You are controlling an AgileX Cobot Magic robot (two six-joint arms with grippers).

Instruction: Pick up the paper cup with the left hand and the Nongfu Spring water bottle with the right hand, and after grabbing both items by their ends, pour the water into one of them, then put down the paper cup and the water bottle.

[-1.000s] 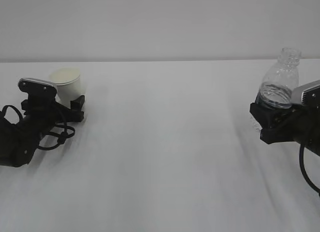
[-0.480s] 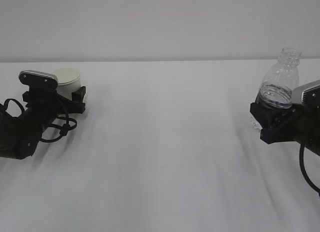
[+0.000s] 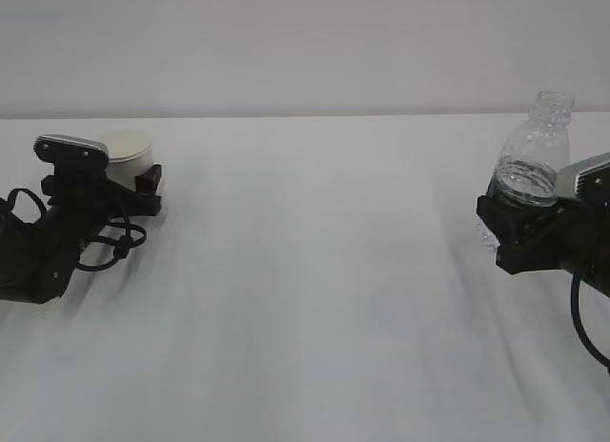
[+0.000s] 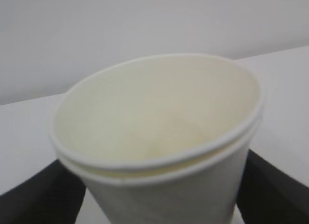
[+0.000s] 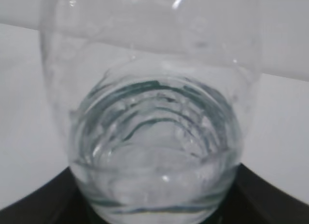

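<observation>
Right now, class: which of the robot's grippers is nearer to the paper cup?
Left. The left gripper has its fingers on either side of the paper cup; the right gripper is far across the table at the water bottle.

A white table point(image 3: 305, 299) meets a plain pale wall point(image 3: 305, 42) (evenly lit).

The paper cup point(image 3: 130, 158) stands between the jaws of the left hand point(image 3: 119, 190). The left hand has been shifted slightly forward around the paper cup, its jaws spread wide.
</observation>
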